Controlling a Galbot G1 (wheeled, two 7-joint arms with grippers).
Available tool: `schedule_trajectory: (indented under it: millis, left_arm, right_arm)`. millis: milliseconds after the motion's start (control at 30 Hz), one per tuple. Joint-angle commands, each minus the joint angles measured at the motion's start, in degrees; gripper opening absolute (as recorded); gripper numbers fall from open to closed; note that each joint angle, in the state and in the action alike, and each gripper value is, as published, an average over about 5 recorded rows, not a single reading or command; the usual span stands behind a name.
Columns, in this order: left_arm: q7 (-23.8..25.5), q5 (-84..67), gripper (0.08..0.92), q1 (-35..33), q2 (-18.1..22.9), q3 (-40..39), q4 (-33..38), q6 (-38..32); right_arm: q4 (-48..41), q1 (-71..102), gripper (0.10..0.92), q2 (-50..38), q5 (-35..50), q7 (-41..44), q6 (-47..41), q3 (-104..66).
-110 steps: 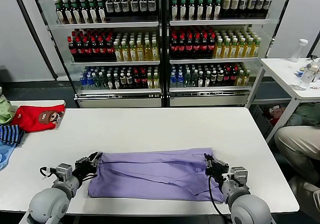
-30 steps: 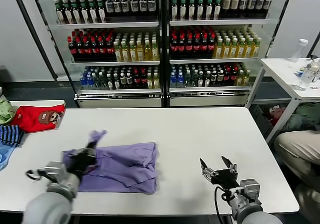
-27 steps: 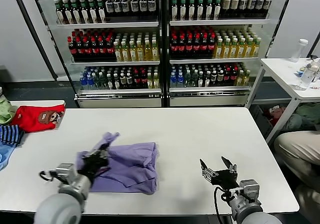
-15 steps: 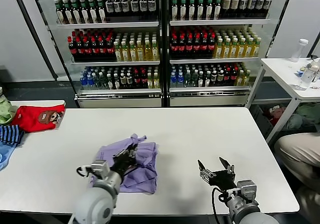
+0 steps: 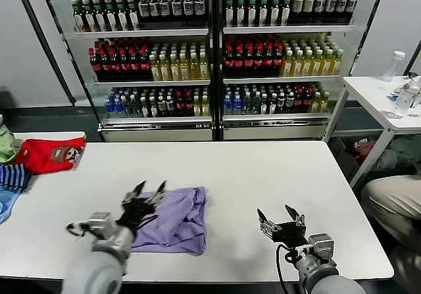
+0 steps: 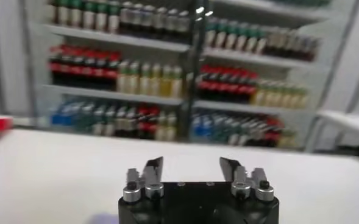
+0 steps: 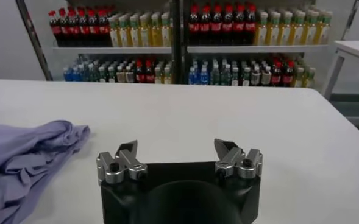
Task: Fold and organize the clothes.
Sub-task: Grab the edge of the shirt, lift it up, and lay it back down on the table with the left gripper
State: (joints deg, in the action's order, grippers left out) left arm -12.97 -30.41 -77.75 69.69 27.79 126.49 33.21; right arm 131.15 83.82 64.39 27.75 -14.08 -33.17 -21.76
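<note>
The clothes, a lavender T-shirt (image 5: 176, 220), lie folded into a compact bundle on the white table (image 5: 250, 169), left of centre near the front edge; its edge also shows in the right wrist view as purple folds (image 7: 27, 152). My left gripper (image 5: 146, 193) hovers over the bundle's left end, open, with nothing between its fingers (image 6: 152, 170). To the right of the shirt, my right gripper (image 5: 279, 216) stands open above bare table, apart from the cloth.
At the table's far left lie a red garment with a bear print (image 5: 47, 154), a navy-striped garment (image 5: 14, 175) and a green one (image 5: 6, 144). Drink-bottle shelves (image 5: 210, 50) stand behind the table. A side table with bottles (image 5: 388, 90) is at right.
My left gripper carried the shirt's left end over to the right, folding it onto the bundle, then opened and let go, pulling back left. The right gripper stayed put.
</note>
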Motion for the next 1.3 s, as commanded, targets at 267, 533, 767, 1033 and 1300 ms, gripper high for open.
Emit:
schedule_trajectory:
  millis: [267, 533, 767, 1033, 1300]
  left_arm:
    - [10.2, 2.1, 0.822, -7.0, -1.9, 10.9, -14.1, -2.2]
    - [10.7, 2.1, 0.823, -2.8, -0.4, 8.4, -16.8, -3.6]
    - [10.7, -2.4, 0.741, -2.2, 0.2, 8.1, -16.7, -2.7]
    - [10.8, -5.3, 0.498, -2.9, 0.3, 6.7, -16.9, -1.5]
    - [10.2, -5.0, 0.264, -2.5, 0.0, 8.8, -13.4, -1.7]
  right_arm:
    - [0.2, 1.2, 0.823, 0.2, -0.3, 0.1, 0.0, -2.0]
    - [-0.1, 0.7, 0.823, 0.7, -0.9, 0.0, 0.0, -0.5]
    - [-0.3, 0.4, 0.823, 0.7, -1.2, 0.0, 0.0, 0.1]
    - [-0.1, 0.4, 0.823, 0.6, -1.2, 0.1, 0.0, 0.2]
    - [0.1, 0.8, 0.823, 0.5, -1.2, 0.1, 0.0, -0.3]
